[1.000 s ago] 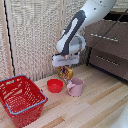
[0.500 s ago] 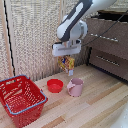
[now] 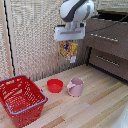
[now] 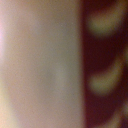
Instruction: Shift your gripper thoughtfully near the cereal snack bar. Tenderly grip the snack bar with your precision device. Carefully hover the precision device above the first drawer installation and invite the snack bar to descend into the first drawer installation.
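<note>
In the exterior view my gripper (image 3: 69, 41), a pale block on the white arm, is shut on the top of the cereal snack bar (image 3: 69, 51). The yellow, red and speckled packet hangs upright in the air, well above the floor and over the red bowl and pink cup. The dark wooden chest stands at the exterior view's right, and its top drawer (image 3: 106, 34) with a silver bar handle is to the right of the gripper at about the same height. The wrist view is a close blur of pale and dark red surface, nothing identifiable.
A red wire basket (image 3: 20, 97) sits at the exterior view's lower left. A red bowl (image 3: 55, 85) and a pink cup (image 3: 75, 87) stand on the wooden floor below the gripper. A woven screen wall is behind. A lower drawer (image 3: 108, 61) sits under the top one.
The gripper has risen with the snack bar, from just above the floor beside the bowl and cup to high in the air, and shifted slightly toward the chest.
</note>
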### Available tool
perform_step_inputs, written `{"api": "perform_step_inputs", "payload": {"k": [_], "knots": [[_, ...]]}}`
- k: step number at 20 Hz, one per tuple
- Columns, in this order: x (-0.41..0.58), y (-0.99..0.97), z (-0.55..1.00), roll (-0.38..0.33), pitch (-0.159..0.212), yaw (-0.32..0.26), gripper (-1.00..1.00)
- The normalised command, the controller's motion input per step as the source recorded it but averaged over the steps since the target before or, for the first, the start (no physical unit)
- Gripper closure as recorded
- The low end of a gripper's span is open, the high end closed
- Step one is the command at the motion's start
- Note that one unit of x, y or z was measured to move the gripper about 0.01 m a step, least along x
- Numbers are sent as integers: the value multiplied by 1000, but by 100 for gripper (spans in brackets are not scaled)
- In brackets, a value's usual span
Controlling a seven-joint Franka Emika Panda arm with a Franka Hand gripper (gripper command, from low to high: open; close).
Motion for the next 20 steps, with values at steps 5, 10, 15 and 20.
{"api": "perform_step_inputs", "payload": {"k": [5,10,15,20], "knots": [[123,-131,894,-43,-1,48,100],[121,-185,893,-47,0,78,100],[137,-214,897,-65,0,61,100],[150,-269,793,-92,33,46,100]]}}
